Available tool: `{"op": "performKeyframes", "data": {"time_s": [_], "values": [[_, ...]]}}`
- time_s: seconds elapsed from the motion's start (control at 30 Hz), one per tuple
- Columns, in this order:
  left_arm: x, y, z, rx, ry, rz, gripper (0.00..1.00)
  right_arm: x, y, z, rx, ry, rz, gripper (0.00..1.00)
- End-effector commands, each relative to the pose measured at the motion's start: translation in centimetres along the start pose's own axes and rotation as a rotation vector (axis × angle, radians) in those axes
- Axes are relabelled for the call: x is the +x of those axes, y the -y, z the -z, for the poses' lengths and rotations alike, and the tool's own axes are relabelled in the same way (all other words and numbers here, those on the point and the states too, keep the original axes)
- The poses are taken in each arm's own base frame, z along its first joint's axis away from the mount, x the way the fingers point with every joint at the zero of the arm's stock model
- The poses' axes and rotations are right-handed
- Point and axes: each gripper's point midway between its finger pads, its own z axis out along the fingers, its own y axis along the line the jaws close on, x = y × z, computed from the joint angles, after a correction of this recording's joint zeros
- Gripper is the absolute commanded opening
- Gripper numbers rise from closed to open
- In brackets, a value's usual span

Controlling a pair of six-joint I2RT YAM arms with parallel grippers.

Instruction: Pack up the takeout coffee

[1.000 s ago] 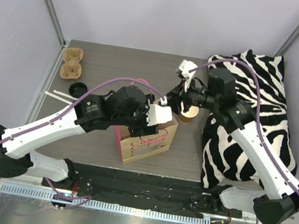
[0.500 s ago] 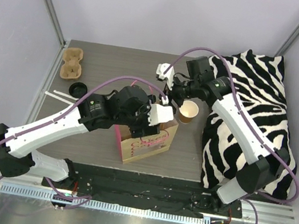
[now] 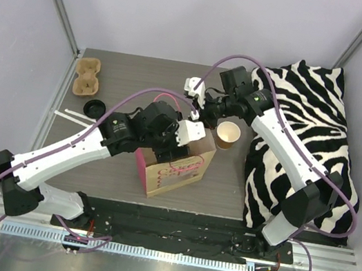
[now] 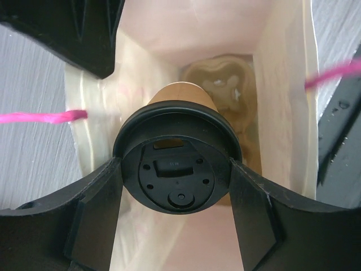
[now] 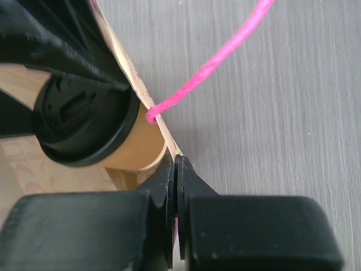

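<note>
My left gripper (image 4: 176,189) is shut on a brown takeout coffee cup with a black lid (image 4: 176,167) and holds it in the mouth of the paper bag (image 4: 282,113). A pulp carrier (image 4: 225,93) lies at the bottom of the bag. From above, the bag (image 3: 176,171) with pink handles stands mid-table under the left gripper (image 3: 180,142). My right gripper (image 5: 175,166) is shut on the bag's upper rim (image 5: 161,121), beside the pink handle (image 5: 214,65); in the top view the right gripper (image 3: 197,115) is at the bag's far edge.
A lidless paper cup (image 3: 228,134) stands right of the bag. At the far left lie a second pulp carrier (image 3: 87,77), a loose black lid (image 3: 93,107) and white stirrers (image 3: 69,116). A zebra-print cloth (image 3: 310,137) covers the right side.
The right gripper was already by the bag's rim, moved slightly down and sideways and shut on it. The left arm and its cup shifted only slightly.
</note>
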Motion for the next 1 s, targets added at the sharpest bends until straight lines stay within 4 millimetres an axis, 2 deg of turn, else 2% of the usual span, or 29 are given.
{"op": "performKeyframes", "data": {"time_s": [0.0, 0.03, 0.1, 0.17, 0.2, 0.23, 0.3, 0.33, 0.37, 0.5, 0.67, 0.8, 0.83, 0.97], "values": [[-1.7, -1.3, 0.5, -0.07, 0.088, 0.007, 0.2, -4.1, -0.4, 2.5, 0.124, 0.161, 0.015, 0.01], [-1.7, -1.4, 0.5, -0.072, 0.092, 0.004, 0.2, -4.8, 0.7, 2.8, 0.211, 0.194, -0.005, 0.01], [-1.4, -1.4, 0.3, -0.079, 0.091, -0.007, 0.2, -4.7, -0.6, 3.2, 0.245, 0.217, -0.01, 0.01], [-1.3, -1.2, 0.3, -0.07, 0.099, -0.019, 0.2, -5.1, -0.4, 3.6, 0.307, 0.248, -0.052, 0.01], [-0.8, -0.8, 0.0, -0.054, 0.092, -0.03, 0.19, -4.4, -0.9, 3.1, 0.31, 0.24, -0.071, 0.01], [-0.7, -0.6, 0.1, -0.047, 0.1, -0.032, 0.19, -5.2, -1.2, 3.9, 0.34, 0.271, -0.059, 0.01], [-0.1, -0.1, 0.0, -0.029, 0.097, -0.038, 0.19, -4.5, -1.0, 4.1, 0.402, 0.263, -0.089, 0.01], [-0.1, 0.1, 0.2, -0.021, 0.105, -0.044, 0.19, -5.3, -1.4, 4.6, 0.422, 0.294, -0.076, 0.01], [0.0, 0.2, 0.1, -0.02, 0.107, -0.046, 0.19, -5.2, -1.4, 4.9, 0.445, 0.296, -0.083, 0.01], [0.6, 0.8, 0.0, 0.001, 0.101, -0.065, 0.19, -5.0, -2.5, 4.7, 0.442, 0.287, -0.121, 0.01], [2.7, 2.4, -0.3, 0.055, 0.079, -0.11, 0.18, -3.5, -4.2, 4.2, 0.389, 0.233, -0.168, 0.02], [3.3, 3.4, -0.5, 0.083, 0.072, -0.122, 0.16, -3.5, -5.0, 3.5, 0.323, 0.206, -0.174, 0.24], [3.4, 3.4, -0.5, 0.085, 0.069, -0.124, 0.16, -3.4, -5.1, 3.4, 0.309, 0.196, -0.166, 0.32], [3.9, 3.7, -0.6, 0.097, 0.058, -0.134, 0.15, -3.8, -5.1, 2.5, 0.244, 0.173, -0.126, 0.52]]}}
